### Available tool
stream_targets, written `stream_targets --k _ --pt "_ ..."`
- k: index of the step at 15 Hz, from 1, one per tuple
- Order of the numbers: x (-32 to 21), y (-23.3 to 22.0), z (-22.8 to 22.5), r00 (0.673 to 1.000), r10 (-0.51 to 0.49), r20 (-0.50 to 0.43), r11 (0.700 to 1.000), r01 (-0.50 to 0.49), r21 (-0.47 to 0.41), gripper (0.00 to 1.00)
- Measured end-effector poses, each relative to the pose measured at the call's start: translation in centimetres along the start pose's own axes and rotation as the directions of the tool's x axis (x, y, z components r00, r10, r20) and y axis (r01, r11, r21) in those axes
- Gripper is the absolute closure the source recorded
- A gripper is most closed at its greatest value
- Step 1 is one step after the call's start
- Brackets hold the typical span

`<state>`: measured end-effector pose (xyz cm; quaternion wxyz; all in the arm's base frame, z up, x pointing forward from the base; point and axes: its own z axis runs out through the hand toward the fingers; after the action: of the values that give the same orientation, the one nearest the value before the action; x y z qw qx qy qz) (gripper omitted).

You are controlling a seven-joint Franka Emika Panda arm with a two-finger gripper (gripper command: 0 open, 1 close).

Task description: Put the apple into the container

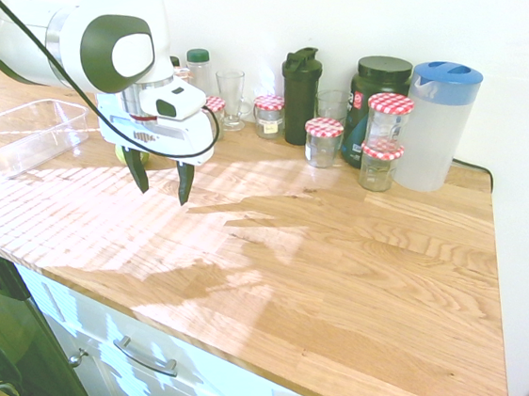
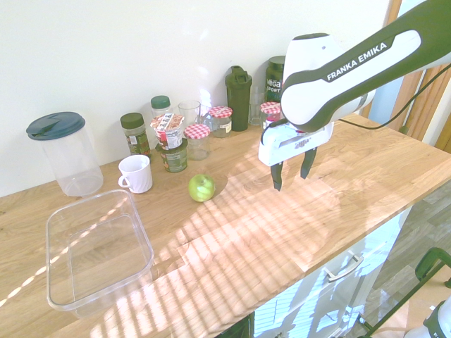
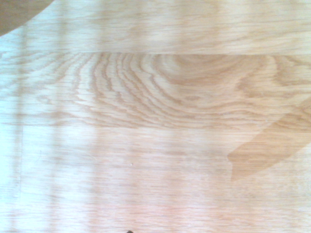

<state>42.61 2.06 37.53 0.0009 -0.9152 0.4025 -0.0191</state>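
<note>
In the first exterior view, the gripper (image 1: 161, 182) hung above the wooden surface (image 1: 347, 265) with its fingers (image 1: 185, 183) spread apart and empty, the apple (image 1: 139, 158) only a green sliver behind them and the container (image 1: 21, 136) well off beside it. In the second exterior view, the apple (image 2: 201, 187) sat on the surface (image 2: 254, 232) between the open gripper (image 2: 292, 176) and the empty container (image 2: 97, 251), near a white mug (image 2: 135, 173). The wrist view showed only bare wood grain (image 3: 155, 116).
</note>
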Motion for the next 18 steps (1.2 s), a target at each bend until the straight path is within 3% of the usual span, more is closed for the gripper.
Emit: stream_targets --k 4,8,12,16,17,18 --pt "0.2 -1.6 -1.8 0.999 -0.040 -0.026 0.999 0.041 0.032 0.00" --pt "-3.8 -13.0 -6.9 0.981 -0.183 -0.057 0.978 0.188 0.088 0.00" --pt "-7.4 -22.0 -3.1 0.967 -0.244 -0.079 0.969 0.247 0.026 0.00" --pt "-6.1 -24.3 0.0 0.962 -0.251 -0.110 0.968 0.249 -0.028 0.00" --pt "-5.9 -24.2 0.5 0.962 -0.250 -0.104 0.968 0.248 -0.039 1.00" --pt "-5.8 -24.1 1.1 0.963 -0.252 -0.098 0.968 0.248 -0.048 1.00"
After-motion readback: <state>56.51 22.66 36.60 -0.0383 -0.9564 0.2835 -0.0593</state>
